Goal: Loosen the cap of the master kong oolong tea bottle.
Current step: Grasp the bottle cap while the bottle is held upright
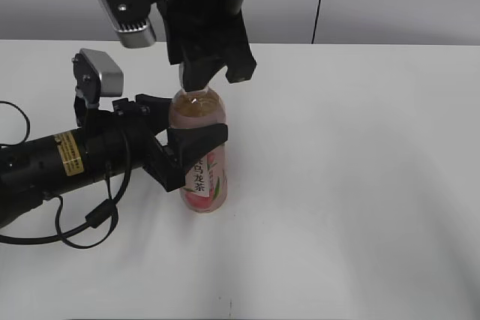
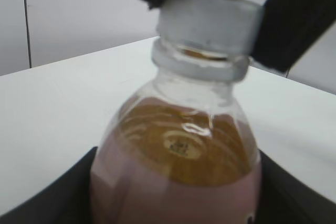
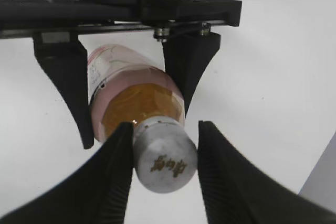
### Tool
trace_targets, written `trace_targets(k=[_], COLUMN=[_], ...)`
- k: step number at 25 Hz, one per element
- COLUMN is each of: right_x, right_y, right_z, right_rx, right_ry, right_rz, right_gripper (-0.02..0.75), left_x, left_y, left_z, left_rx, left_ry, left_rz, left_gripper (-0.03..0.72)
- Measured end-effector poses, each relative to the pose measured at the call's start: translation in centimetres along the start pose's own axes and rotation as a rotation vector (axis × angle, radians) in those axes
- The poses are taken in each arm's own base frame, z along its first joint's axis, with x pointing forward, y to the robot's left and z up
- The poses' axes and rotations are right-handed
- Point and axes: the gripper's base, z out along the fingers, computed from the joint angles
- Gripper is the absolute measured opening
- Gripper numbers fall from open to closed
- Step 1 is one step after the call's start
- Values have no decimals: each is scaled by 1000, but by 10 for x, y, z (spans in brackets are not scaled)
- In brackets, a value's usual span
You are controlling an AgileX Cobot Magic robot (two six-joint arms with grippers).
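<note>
The master kong oolong tea bottle (image 1: 204,179) stands upright on the white table, with pale amber tea and a pink label. My left gripper (image 1: 196,119) comes in from the left and is shut on the bottle's upper body; its black fingers flank the bottle (image 2: 178,171) in the left wrist view. My right gripper (image 1: 206,80) reaches down from above and is shut on the white cap (image 3: 165,163), with one finger on each side. The cap (image 2: 210,24) also shows in the left wrist view between those fingers. In the exterior view the cap is hidden behind the right gripper.
The white table (image 1: 360,148) stretches out around the bottle. The left arm and its black cable (image 1: 90,219) lie across the table's left side. A grey wall with a dark seam (image 1: 321,5) stands behind.
</note>
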Motion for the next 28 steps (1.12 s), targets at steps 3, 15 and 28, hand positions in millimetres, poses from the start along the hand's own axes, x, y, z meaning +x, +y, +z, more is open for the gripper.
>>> trace_targets(k=[3, 15, 28], right_x=[0, 2, -5], right_y=[0, -1, -20], right_z=[0, -6, -60], right_rx=[4, 31, 178], right_ry=[2, 11, -151], right_rz=[80, 412, 1383], right_gripper=[321, 534, 535], left_x=[0, 0, 0], left_y=[0, 0, 0], left_z=[0, 0, 0], left_rx=[0, 1, 1], left_ry=[-1, -1, -1], left_rz=[0, 0, 0], left_gripper=[468, 468, 468])
